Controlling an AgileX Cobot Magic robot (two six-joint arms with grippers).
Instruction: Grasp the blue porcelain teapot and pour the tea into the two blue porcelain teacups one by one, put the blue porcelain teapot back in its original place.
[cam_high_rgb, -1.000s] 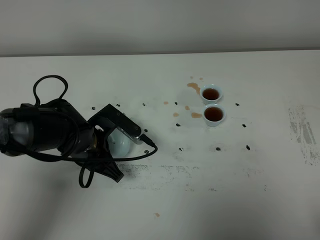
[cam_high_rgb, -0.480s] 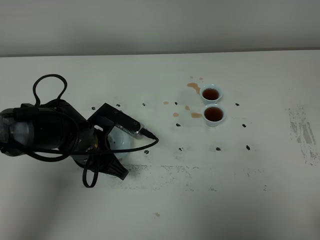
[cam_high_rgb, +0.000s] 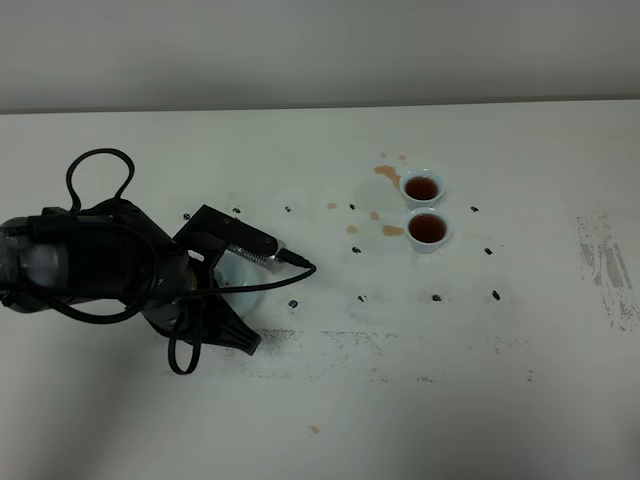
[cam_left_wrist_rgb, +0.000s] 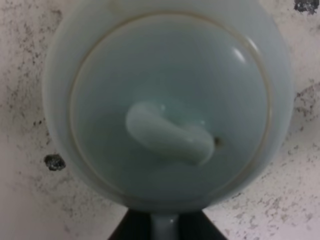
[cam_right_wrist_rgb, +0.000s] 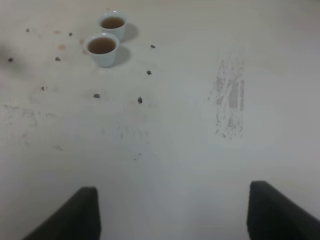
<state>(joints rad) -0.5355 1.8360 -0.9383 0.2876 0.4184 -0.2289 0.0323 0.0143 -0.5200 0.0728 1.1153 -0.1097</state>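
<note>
Left gripper (cam_high_rgb: 225, 300) clamped on the blue porcelain teapot (cam_left_wrist_rgb: 167, 105) handle, teapot on the white table (cam_high_rgb: 330, 400), two blue porcelain teacups (cam_high_rgb: 424, 210) full, well apart from the teapot, right gripper (cam_right_wrist_rgb: 172, 210) jaws wide, holding nothing.

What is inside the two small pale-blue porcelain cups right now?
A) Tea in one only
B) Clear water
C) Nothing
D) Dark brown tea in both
D: both small pale-blue porcelain cups, the far one and the near one, show dark brown liquid in the overhead view.
</note>
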